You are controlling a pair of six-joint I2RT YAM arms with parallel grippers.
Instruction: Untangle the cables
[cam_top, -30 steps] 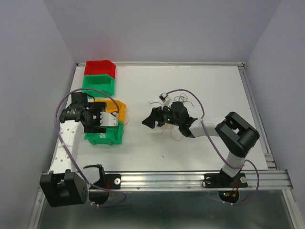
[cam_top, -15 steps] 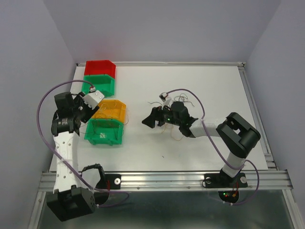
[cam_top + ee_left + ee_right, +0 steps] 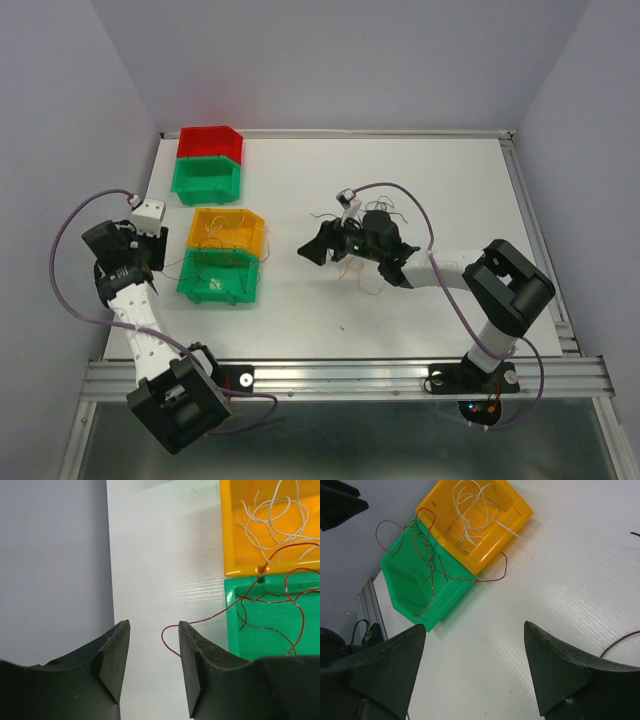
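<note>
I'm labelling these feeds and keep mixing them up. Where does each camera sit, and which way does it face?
Top external: above and behind the bases, looking down on the table; the left arm and right arm show.
Left wrist: on the left arm, looking down past the left gripper at the table's left edge.
Right wrist: on the right arm, facing left past the right gripper.
Both wrist views share the yellow bin, green bin and red wire.

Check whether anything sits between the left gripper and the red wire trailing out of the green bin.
Nothing visible: the red wire sticks out in the air right beside the left gripper, trailing over the wall of the green bin.
</note>
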